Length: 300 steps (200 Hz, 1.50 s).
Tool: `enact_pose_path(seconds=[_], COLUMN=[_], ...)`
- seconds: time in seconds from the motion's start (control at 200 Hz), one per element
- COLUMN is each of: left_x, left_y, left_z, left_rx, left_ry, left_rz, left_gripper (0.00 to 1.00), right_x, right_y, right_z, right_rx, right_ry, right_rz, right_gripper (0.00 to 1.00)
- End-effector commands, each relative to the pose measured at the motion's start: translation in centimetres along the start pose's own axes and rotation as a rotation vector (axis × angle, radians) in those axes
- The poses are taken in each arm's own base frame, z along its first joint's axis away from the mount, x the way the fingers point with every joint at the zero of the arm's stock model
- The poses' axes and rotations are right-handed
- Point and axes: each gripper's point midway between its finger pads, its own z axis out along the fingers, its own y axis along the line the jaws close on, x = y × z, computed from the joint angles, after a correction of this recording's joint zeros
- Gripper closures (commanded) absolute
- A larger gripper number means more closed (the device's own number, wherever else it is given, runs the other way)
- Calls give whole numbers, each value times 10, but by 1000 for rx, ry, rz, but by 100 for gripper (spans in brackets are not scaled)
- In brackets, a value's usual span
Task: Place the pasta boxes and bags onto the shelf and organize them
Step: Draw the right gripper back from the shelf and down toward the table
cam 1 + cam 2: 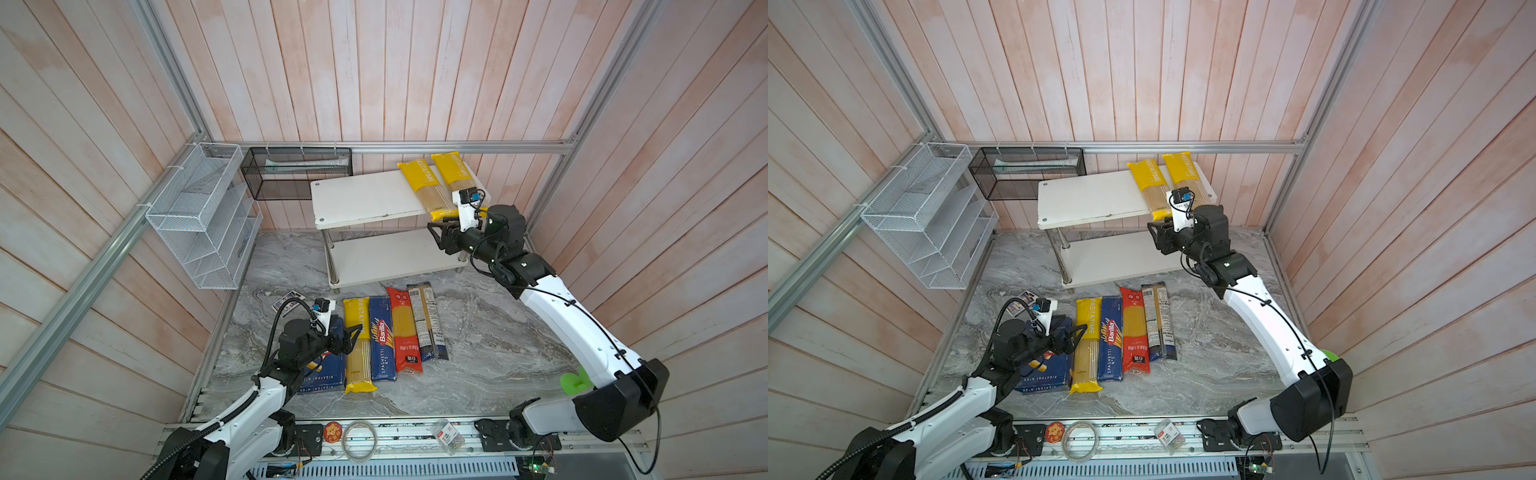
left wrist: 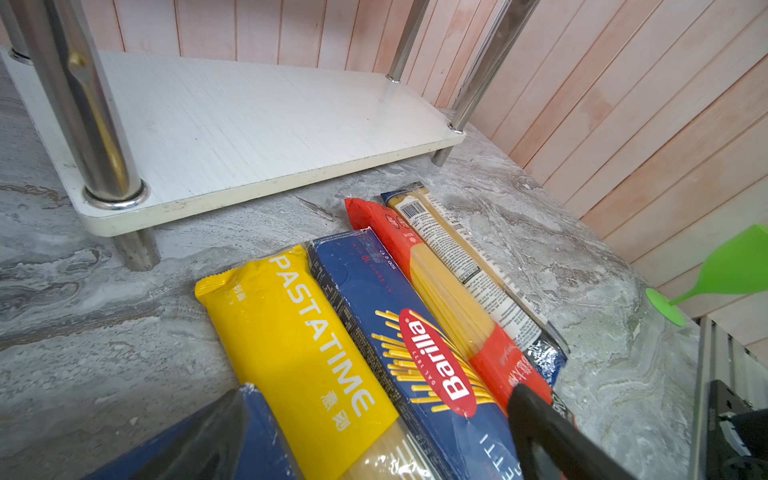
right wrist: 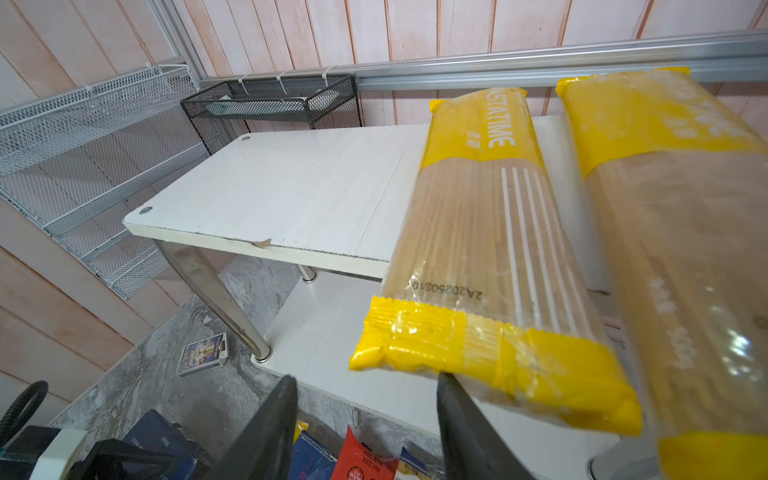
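At the right end of the shelf's [image 1: 365, 199] top board lie two yellow bags [image 1: 422, 187], one jutting over the front edge, where the spread, empty right pincer [image 1: 434, 237] just in front could tip it off, while on the surface [image 1: 478, 353] the left arm [image 1: 257, 395] hides most of the wide box [image 1: 328, 370] beneath the spread, empty left pincer [image 1: 353, 338].

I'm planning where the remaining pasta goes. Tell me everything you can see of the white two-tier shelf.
The shelf is low: two white boards on shiny metal posts, standing on the grey marbled table by the back wall. The top board's front edge is chipped. A yellow pasta bag and a second yellow bag lie side by side at its right end, overhanging the front. The lower board looks bare.
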Motion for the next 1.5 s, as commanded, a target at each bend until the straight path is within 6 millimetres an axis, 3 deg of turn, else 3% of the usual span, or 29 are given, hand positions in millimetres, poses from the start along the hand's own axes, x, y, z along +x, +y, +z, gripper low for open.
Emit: enact_pose_path(seconds=[0.0, 0.2, 0.615, 0.745, 0.97, 1.495], left_x=[-9, -10, -9, -11, -12, -11], left_y=[-6, -7, -6, -7, -5, -5], left_z=[0, -1, -1, -3, -5, -3], left_rx=[27, 25, 24, 24, 9, 11], left_ry=[-25, -28, -27, -35, -46, -40], left_rz=[16, 16, 17, 19, 22, 21], left_gripper=[0, 0, 0, 0, 0, 0], right_x=[-16, -10, -7, -1, 30, 111], right_y=[3, 6, 7, 12, -2, 0], right_z=[5, 6, -46, -54, -60, -81], right_rx=[-17, -31, 24, 3, 75, 88], right_ry=[-43, -6, 24, 23, 140, 245], right_rz=[-28, -32, -82, -60, -37, 102], right_gripper=[44, 43, 42, 42, 39, 38])
